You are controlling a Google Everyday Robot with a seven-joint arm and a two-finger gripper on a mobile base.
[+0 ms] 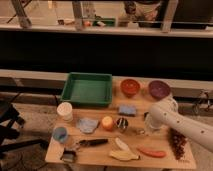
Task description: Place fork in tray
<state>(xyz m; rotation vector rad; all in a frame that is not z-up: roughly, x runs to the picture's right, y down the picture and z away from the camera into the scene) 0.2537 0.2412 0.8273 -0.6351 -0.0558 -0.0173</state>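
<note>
The green tray [75, 95] sits at the back left of the wooden table. My white arm reaches in from the right, and the gripper [147, 126] is low over the table right of the middle, in front of the purple bowl and well right of the tray. A small silvery glint [140, 132] on the table at the gripper's lower left looks like the fork; most of it is hidden by the gripper.
A red bowl [130, 87] and a purple bowl [159, 89] stand right of the tray. Nearby are a blue sponge [127, 109], a metal cup [122, 124], an orange [107, 122], a black-handled utensil [92, 142], a whitish utensil [121, 145], a banana [124, 156] and a white cup [64, 111].
</note>
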